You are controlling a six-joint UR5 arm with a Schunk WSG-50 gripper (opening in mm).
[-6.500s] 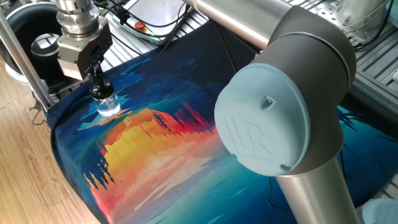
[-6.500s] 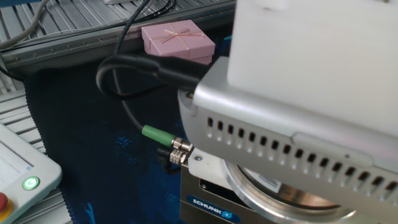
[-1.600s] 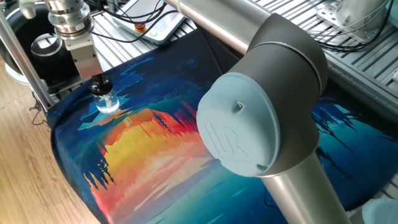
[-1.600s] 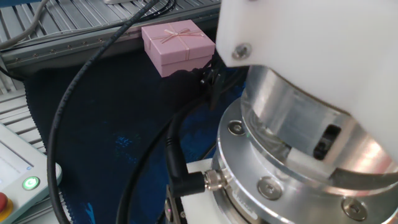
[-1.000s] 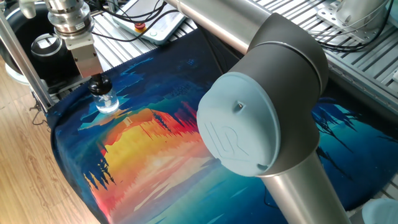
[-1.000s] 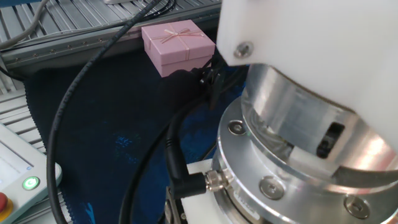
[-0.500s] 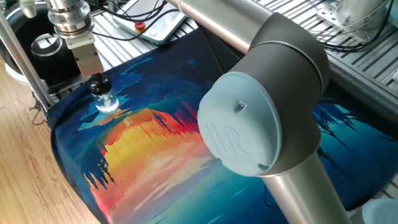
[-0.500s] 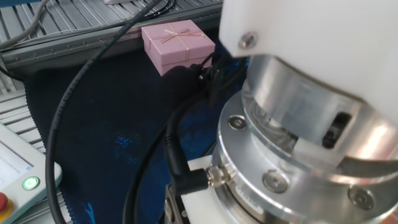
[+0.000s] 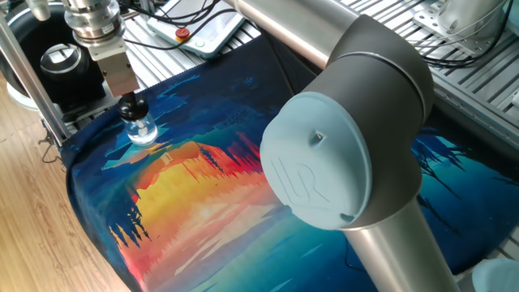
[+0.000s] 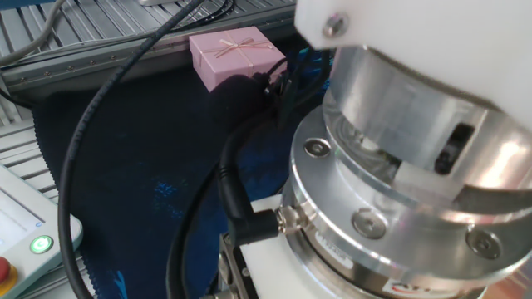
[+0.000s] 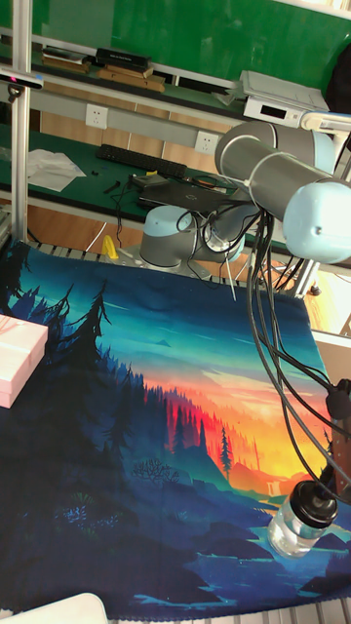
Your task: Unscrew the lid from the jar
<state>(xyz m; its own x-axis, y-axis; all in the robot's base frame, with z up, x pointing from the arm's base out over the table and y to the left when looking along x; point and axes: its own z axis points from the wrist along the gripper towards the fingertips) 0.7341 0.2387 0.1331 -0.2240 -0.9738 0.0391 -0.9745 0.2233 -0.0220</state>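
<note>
The jar (image 9: 141,130) is a small clear glass bottle standing on the painted cloth near its far left corner. Its black lid (image 9: 130,106) sits on the neck. My gripper (image 9: 129,103) comes straight down on it, seen edge-on, with the dark fingers closed against the lid. In the tall fixed view the jar (image 11: 295,527) and lid (image 11: 314,507) stand at the lower right, and the gripper is mostly cut off by the right edge. In the other fixed view the metal wrist flange (image 10: 391,191) fills the right half of the picture and hides both jar and lid.
A large black ring-shaped device (image 9: 61,61) stands just behind the jar, beside an aluminium frame post (image 9: 28,81). A pink gift box (image 10: 237,54) lies at the cloth's far side. The arm's big elbow joint (image 9: 340,162) hangs over the cloth's middle. Cables (image 11: 268,322) trail down toward the wrist.
Over the last half second the gripper has shifted slightly right, and the jar with its lid has shifted a little with it. Since 6.5 s ago the wrist has turned about an eighth of a turn.
</note>
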